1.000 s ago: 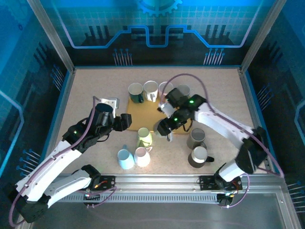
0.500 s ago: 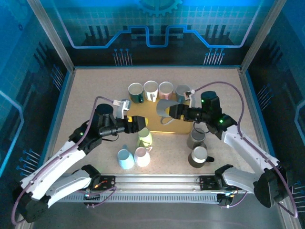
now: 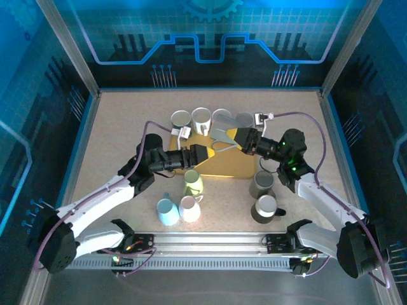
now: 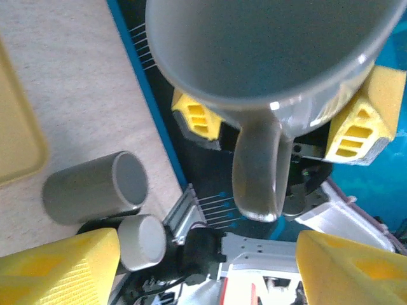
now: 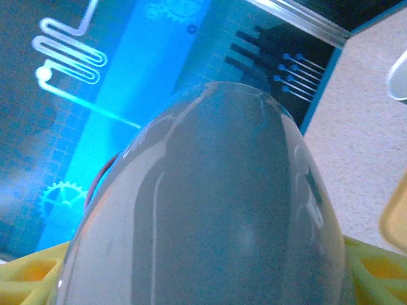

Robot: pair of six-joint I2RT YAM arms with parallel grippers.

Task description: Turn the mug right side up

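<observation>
The right pincer [image 3: 241, 136] grips the mug [image 3: 222, 135] sideways above the tray [image 3: 235, 166], mouth facing the open left pincer [image 3: 205, 153].

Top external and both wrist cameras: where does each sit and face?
Top external: above and behind both arms, looking down at the table.
Left wrist: faces the grey mug's mouth; own yellow fingers below.
Right wrist: close on the mug's wall; own yellow fingers at bottom corners.
Shared: the grey mug in the right gripper.

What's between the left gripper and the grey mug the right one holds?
Nothing; top view shows bare yellow tray beneath the gap from left gripper to grey mug.
</observation>
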